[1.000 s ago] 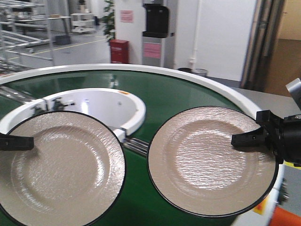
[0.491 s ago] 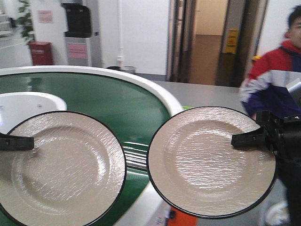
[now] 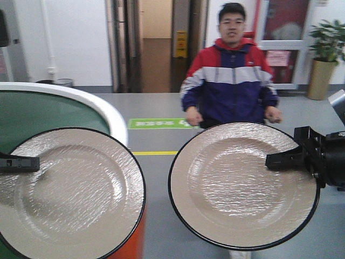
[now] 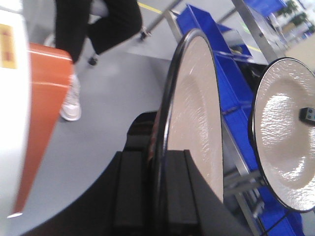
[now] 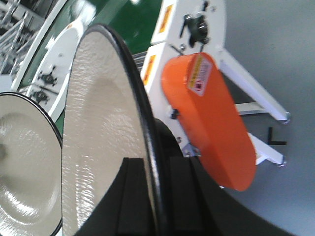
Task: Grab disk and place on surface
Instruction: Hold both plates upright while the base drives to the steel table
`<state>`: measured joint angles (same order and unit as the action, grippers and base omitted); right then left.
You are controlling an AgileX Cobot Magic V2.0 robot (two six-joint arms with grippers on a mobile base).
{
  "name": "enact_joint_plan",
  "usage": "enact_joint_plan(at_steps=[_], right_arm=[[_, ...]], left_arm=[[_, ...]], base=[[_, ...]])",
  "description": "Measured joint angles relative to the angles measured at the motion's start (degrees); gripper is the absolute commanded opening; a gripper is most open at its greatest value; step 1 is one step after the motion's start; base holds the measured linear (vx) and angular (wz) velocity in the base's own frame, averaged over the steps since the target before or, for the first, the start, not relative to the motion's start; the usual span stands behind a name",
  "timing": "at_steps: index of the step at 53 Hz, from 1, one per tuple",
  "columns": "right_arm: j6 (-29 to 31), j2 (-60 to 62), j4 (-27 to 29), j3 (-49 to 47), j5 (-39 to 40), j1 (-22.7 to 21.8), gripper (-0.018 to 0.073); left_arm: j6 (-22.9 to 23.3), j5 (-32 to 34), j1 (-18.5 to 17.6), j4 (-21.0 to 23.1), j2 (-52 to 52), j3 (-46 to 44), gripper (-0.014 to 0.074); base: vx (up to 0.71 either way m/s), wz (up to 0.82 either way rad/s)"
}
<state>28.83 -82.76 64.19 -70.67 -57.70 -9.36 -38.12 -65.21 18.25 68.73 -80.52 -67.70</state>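
Two beige disks with black rims are held up in the air, one in each gripper. In the front view the left disk (image 3: 75, 194) is clamped at its left rim by my left gripper (image 3: 20, 163), and the right disk (image 3: 237, 186) at its right rim by my right gripper (image 3: 281, 161). The left wrist view shows the left disk (image 4: 194, 123) edge-on between the shut left gripper (image 4: 156, 164). The right wrist view shows the right disk (image 5: 98, 132) likewise pinched in the right gripper (image 5: 156, 169). The steel tabletop is out of view.
A person in a red, white and blue jacket (image 3: 229, 81) sits just beyond the right disk. The green conveyor with its white rim (image 3: 38, 110) lies at the left, and its orange cover (image 5: 211, 118) is below. Blue bins on a rack (image 4: 216, 54) are nearby. Grey floor lies ahead.
The whole view has swung to the right, away from the conveyor. The person has come to the centre. Both disks stay gripped in the same places.
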Motion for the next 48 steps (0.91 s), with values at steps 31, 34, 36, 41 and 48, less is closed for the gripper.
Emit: enact_joint_plan(at_steps=[31,34,36,41,48], right_arm=[[0.0,0.0,0.0,0.0,-0.12,0.0,-0.0009],[0.0,0.0,0.0,0.0,-0.12,0.0,-0.0009],[0.0,0.0,0.0,0.0,0.05,0.0,-0.0009],[0.0,0.0,0.0,0.0,0.01,0.0,-0.0009],[0.0,0.0,0.0,0.0,0.01,0.0,-0.0009]], left_arm=[[0.0,-0.08,0.0,0.0,0.0,0.0,-0.0008],[0.0,-0.08,0.0,0.0,0.0,0.0,-0.0008],[0.0,-0.49,0.0,0.05,0.0,0.0,-0.0008],[0.0,-0.49,0.0,0.05,0.0,0.0,-0.0008],[0.0,-0.49,0.0,0.05,0.0,0.0,-0.0008]], base=[[-0.01,-0.63],[0.13,-0.65],[0.16,-0.6],[0.18,-0.52],[0.21,-0.44]])
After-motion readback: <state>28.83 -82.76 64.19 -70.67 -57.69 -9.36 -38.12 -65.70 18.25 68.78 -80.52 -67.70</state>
